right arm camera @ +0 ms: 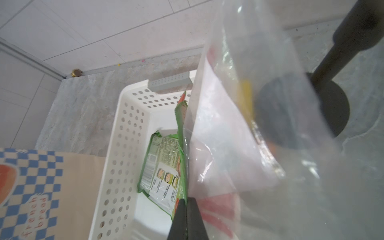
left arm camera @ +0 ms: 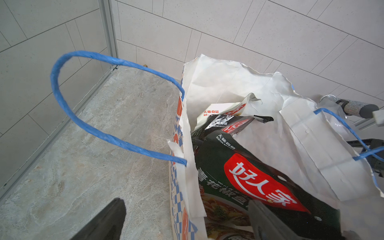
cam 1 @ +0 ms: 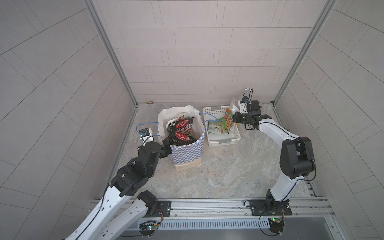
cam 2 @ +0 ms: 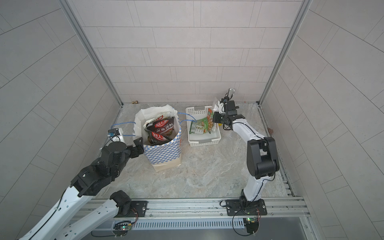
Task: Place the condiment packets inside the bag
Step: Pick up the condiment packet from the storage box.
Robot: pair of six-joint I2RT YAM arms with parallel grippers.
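The checked paper bag (cam 1: 187, 154) (cam 2: 164, 154) stands left of centre with black, red-labelled condiment packets (cam 1: 182, 133) (left arm camera: 259, 182) inside it, below its rim. My left gripper (cam 1: 166, 146) (left arm camera: 187, 220) is open and straddles the bag's near wall, one finger outside and one inside over a black packet. In the white basket (cam 1: 224, 142) (right arm camera: 124, 145) a green packet (cam 1: 216, 126) (right arm camera: 164, 166) lies flat. A second green packet (cam 1: 228, 120) (right arm camera: 181, 116) stands on edge by the basket's right wall, and my right gripper (cam 1: 234, 119) (right arm camera: 187, 207) is shut on its edge.
A clear plastic pouch (cam 1: 233, 107) (right arm camera: 239, 124) holding yellow and red bits leans over the basket's right rim, against my right gripper. The bag's blue cord handles (left arm camera: 83, 124) hang out to both sides. A brass fitting (cam 1: 148, 102) sits at the back wall.
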